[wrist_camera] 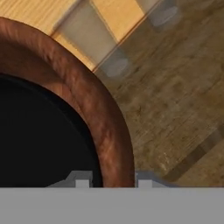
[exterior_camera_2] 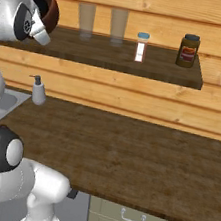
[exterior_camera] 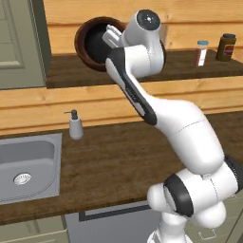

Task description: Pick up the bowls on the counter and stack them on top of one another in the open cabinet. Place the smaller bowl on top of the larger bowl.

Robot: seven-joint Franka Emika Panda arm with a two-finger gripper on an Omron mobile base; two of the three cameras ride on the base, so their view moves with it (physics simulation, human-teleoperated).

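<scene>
The fingers (wrist_camera: 110, 179) are straddling the rim of the larger bowl (wrist_camera: 94, 109), apparently gripping it above the cabinet shelf (wrist_camera: 175, 100). A black interior, likely the smaller bowl (wrist_camera: 39, 140), is sitting inside. Next move, judged: lowering, levelling, releasing. The right base view is showing drinking glasses (exterior_camera_2: 86, 20) beyond the fingers.

Two drinking glasses (exterior_camera_2: 101, 24) stand just right of the larger bowl (exterior_camera: 88, 42) on the cabinet shelf (exterior_camera_2: 155, 66). Farther right, a small bottle (exterior_camera_2: 141, 46) and jar (exterior_camera_2: 188, 50) break the open board.
</scene>
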